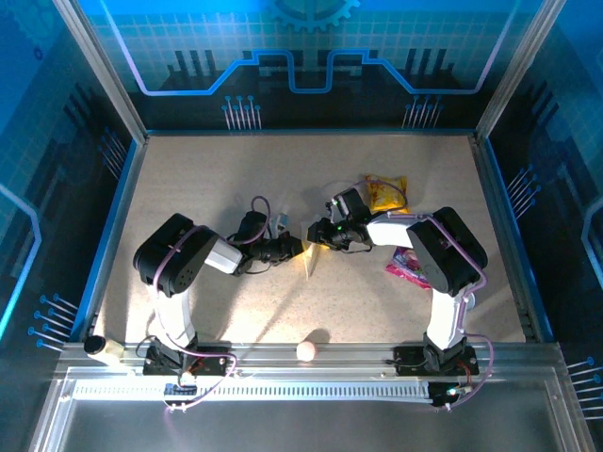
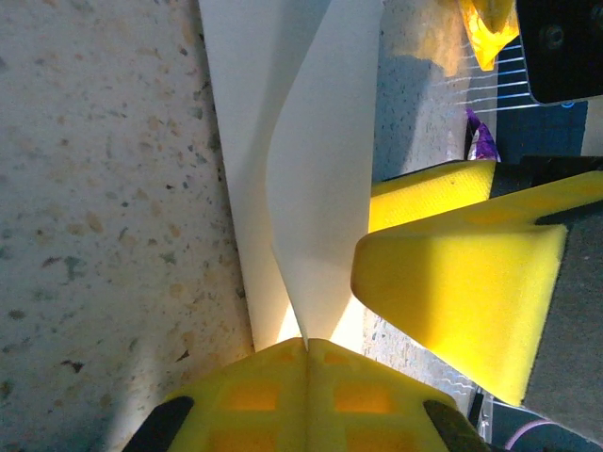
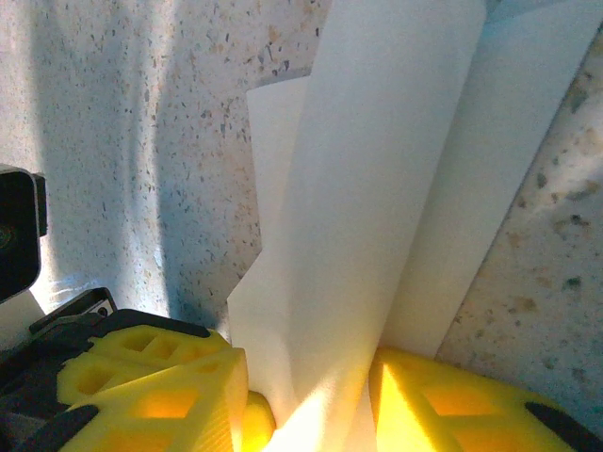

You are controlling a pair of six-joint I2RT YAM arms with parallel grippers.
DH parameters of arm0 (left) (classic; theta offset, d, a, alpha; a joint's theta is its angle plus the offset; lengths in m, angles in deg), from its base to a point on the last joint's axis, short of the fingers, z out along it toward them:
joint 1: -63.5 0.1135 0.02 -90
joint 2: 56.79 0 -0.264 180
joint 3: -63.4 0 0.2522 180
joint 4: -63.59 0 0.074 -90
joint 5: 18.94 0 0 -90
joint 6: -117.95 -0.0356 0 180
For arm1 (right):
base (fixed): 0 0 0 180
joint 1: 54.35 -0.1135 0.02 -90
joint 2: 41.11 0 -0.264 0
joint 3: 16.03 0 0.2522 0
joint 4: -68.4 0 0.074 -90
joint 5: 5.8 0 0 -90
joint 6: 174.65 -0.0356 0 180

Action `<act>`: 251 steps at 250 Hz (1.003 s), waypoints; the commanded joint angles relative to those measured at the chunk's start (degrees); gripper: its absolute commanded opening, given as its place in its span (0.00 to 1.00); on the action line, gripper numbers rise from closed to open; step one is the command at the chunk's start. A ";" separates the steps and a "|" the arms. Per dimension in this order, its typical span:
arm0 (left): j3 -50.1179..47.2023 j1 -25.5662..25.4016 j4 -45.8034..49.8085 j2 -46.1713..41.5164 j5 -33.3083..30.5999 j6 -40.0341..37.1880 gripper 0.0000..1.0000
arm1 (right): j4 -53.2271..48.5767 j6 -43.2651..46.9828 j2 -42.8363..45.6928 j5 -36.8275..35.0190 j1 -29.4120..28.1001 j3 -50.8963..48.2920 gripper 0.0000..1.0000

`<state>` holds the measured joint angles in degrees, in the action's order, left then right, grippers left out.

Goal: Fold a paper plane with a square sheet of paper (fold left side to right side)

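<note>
We see the square sheet of paper (image 1: 310, 256) standing on edge mid-bench, well off all four edges, with bare bench (image 1: 217, 179) toward the far-left corner. The left gripper (image 2: 306, 347) pinches one edge, fingers fully closed. The right gripper (image 3: 311, 414) straddles the sheet, fingers narrowly apart; we can't tell whether they clamp. The top view gives us the yellow snack packet (image 1: 387, 193) and the pink wrapper (image 1: 407, 266), both toward the right edge.

White sheet of paper (image 1: 312, 252), folded to a narrow creased strip, upright on the surface (image 2: 94, 188); one edge nipped in the left pincer (image 2: 306, 353), layers bowing apart between the right pincer (image 3: 306, 405) fingers.
</note>
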<state>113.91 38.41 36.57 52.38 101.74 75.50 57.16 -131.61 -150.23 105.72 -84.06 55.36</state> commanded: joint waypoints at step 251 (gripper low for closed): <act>1.23 0.46 10.90 3.43 -4.61 -3.60 0.00 | -3.21 -1.64 3.55 -0.85 -0.87 0.40 0.38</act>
<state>115.38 38.52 39.92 52.38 102.50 74.29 56.59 -132.70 -148.44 105.61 -84.06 55.34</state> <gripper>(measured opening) 0.065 0.383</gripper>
